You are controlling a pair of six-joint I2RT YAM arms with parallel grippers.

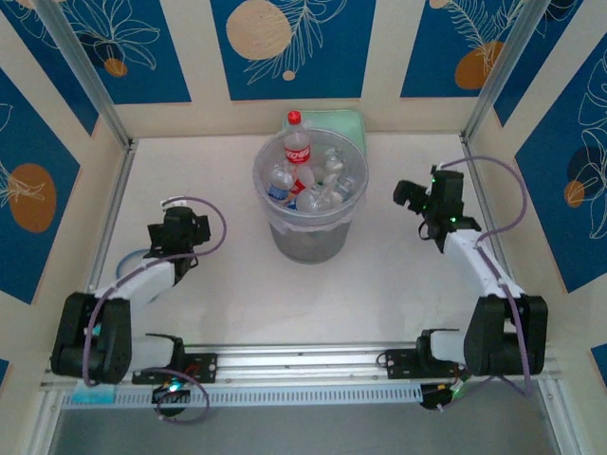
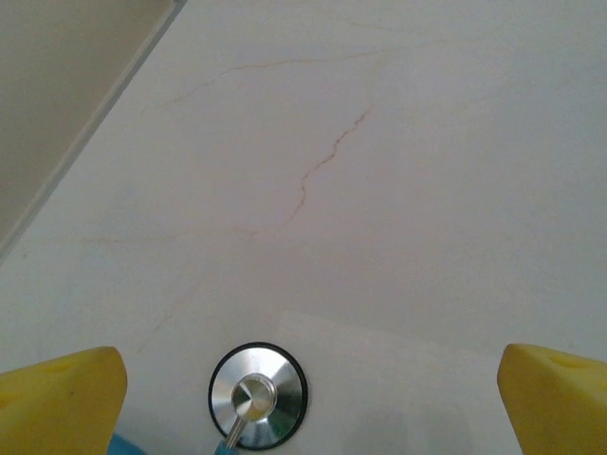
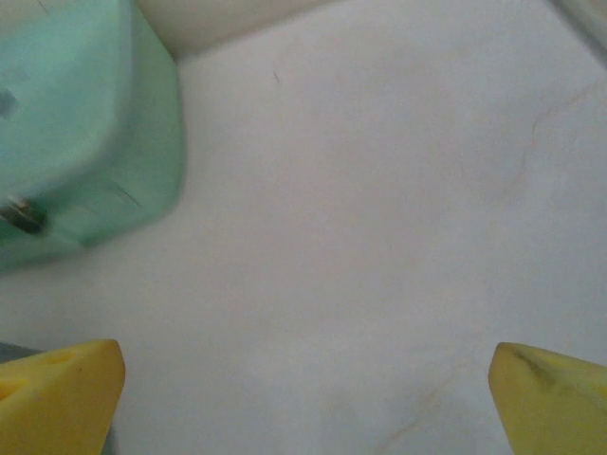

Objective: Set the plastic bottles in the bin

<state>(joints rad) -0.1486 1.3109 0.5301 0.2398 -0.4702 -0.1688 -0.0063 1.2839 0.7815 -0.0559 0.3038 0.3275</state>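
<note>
The bin (image 1: 309,237) stands mid-table at the back, a translucent grey-white bucket lined with a clear bag. Several plastic bottles (image 1: 313,185) lie piled inside it, and a red-capped, red-labelled one (image 1: 296,150) sticks up above the rim. My left gripper (image 1: 180,230) hovers low over bare table at the left, open, its yellow fingertips (image 2: 62,398) spread wide with nothing between them. At the right of the bin my right gripper (image 1: 417,201) is open too, yellow fingertips (image 3: 550,393) far apart over bare tabletop.
A mint-green case (image 1: 351,123) sits behind the bin and its corner (image 3: 85,133) shows at the upper left of the right wrist view. A stethoscope's round metal chest piece lies on the table under the left gripper. Walls enclose the white table (image 1: 398,284).
</note>
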